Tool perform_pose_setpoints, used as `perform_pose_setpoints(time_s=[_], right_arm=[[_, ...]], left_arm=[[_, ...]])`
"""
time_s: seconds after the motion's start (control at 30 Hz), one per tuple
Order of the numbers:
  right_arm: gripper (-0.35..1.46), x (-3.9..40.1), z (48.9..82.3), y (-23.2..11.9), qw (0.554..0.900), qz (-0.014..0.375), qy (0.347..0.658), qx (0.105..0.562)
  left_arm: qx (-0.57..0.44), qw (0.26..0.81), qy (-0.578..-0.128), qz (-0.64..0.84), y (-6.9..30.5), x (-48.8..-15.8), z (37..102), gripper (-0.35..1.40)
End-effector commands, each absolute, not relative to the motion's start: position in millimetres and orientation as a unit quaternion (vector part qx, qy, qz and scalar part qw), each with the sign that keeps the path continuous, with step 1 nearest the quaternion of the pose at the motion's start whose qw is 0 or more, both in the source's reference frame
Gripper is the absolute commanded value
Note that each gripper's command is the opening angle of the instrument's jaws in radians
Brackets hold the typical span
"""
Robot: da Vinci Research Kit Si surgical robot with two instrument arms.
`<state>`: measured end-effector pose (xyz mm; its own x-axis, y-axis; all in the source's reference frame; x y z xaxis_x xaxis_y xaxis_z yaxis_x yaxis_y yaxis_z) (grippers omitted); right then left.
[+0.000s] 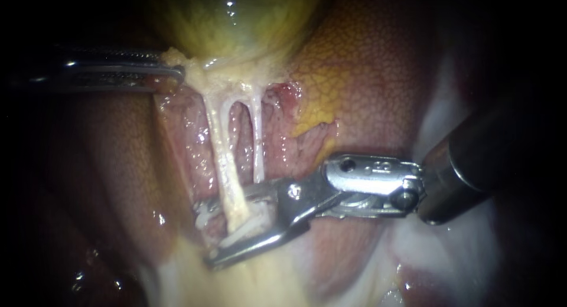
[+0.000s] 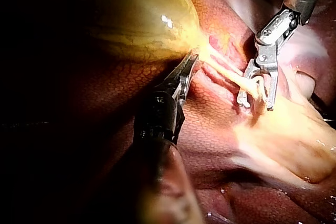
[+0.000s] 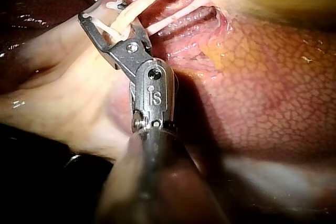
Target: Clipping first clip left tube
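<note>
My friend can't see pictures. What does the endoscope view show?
The right instrument holds its jaws open around the left tube, a pale strand, with a white clip between them. The left instrument grips the yellow-green gallbladder above, and reddish liver lies around them.

The left instrument (image 1: 177,74) reaches in level from the left, its shaft in shadow. Its two long ridged jaws lie together, closed on the lower edge of the gallbladder (image 1: 236,18). The right instrument (image 1: 207,235) comes in from the right, its dark shaft sloping down to a bright metal wrist that bends toward the left. Its jaws stand apart with a clear gap, one on the far side and one on the near side of the left tube (image 1: 227,165).
</note>
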<state>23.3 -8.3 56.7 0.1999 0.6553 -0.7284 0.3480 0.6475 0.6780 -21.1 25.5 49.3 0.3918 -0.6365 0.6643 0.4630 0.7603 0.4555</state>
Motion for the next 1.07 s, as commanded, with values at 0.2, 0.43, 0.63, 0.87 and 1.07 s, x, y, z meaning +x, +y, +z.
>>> perform_pose_setpoints(time_s=[0.2, 0.43, 0.63, 0.87, 1.07], right_arm=[[0.16, 23.3, 56.6, -8.1, 0.66, 0.122, 0.618, 0.409], [-0.1, 23.2, 56.6, -8.1, 0.658, 0.132, 0.612, 0.418], [-0.35, 23.1, 56.6, -7.9, 0.651, 0.166, 0.59, 0.448], [-0.35, 23.2, 56.6, -8.0, 0.65, 0.168, 0.589, 0.449], [-0.35, 23.1, 56.7, -8.1, 0.65, 0.167, 0.589, 0.449]], left_arm=[[0.099, 0.828, -0.44, -0.332, 25.5, -21.1, 49.3, -0.35], [0.099, 0.828, -0.44, -0.332, 25.5, -21.1, 49.3, -0.35], [0.099, 0.828, -0.44, -0.332, 25.5, -21.1, 49.3, -0.35], [0.099, 0.828, -0.44, -0.332, 25.5, -21.1, 49.3, -0.35], [0.099, 0.828, -0.44, -0.332, 25.5, -21.1, 49.4, -0.35]])
